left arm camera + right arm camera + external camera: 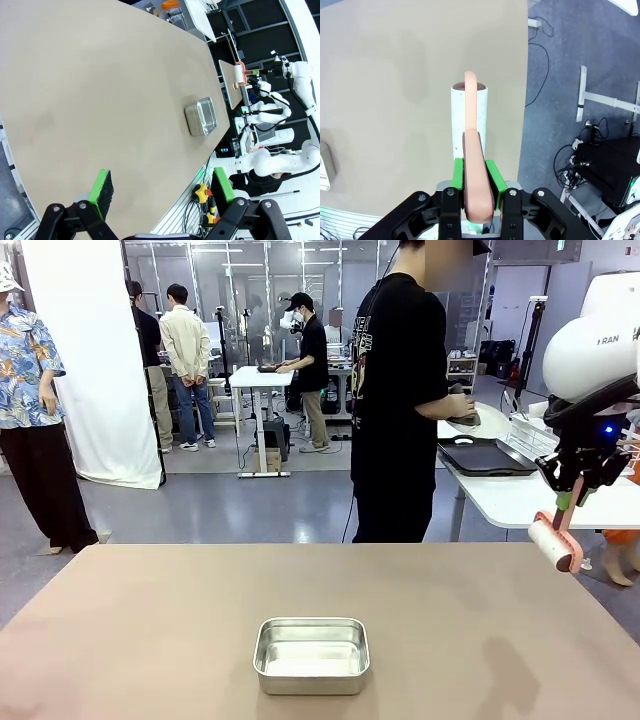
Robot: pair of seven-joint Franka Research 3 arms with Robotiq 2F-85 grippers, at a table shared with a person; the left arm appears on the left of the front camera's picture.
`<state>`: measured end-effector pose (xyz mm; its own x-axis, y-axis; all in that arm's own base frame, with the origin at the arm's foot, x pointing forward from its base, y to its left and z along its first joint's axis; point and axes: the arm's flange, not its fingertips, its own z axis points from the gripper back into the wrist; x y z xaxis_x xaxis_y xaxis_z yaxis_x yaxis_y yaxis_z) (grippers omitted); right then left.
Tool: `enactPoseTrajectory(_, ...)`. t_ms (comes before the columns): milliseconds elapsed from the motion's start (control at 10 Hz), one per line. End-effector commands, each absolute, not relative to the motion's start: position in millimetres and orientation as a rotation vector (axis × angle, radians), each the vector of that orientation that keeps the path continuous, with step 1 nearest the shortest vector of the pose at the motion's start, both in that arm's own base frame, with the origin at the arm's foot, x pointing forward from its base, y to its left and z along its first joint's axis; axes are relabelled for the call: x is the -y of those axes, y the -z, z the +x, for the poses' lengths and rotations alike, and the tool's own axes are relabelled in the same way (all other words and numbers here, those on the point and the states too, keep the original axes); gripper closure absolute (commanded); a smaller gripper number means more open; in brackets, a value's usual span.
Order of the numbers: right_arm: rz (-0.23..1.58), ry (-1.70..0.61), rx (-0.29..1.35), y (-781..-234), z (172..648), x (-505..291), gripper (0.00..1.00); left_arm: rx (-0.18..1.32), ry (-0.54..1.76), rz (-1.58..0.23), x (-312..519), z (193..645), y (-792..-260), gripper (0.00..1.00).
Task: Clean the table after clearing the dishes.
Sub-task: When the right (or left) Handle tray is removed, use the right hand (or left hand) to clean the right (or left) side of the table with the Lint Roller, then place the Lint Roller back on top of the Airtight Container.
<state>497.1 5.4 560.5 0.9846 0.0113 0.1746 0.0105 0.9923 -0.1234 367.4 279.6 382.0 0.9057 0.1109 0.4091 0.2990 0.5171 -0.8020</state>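
The tan table (150,620) is bare except for a small steel pan (311,655). Over its right side, near the robot's edge, my right gripper (565,502) is shut on the pink handle of a white lint roller (548,540), which hangs well above the top. In the right wrist view, the right gripper (475,172) clamps the handle and the roller (469,117) points at the table edge (395,100). My left gripper (162,190) is open and holds nothing, high above the table (100,90). The dishes, a dark tray (487,457) and a white plate (497,423), lie on the white side table.
A person in black (400,400) stands at the far side, turned toward the white side table (520,495), hands at the dishes. The steel pan (201,116) sits near the robot's edge. Other people stand farther back in the room.
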Motion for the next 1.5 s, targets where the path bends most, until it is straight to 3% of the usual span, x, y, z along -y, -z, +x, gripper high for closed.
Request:
enactPoseTrajectory(0, -0.127, 0.000, 0.201, -563.9, 498.0, -3.8, 0.78, 0.452, 0.118, -1.032, -280.1, 364.2, -382.4, 0.00)
enactPoseTrajectory(1400, -0.127, 0.000, 0.201, -563.9, 498.0, -3.8, 0.78, 0.452, 0.118, -1.032, -280.1, 364.2, -382.4, 0.00)
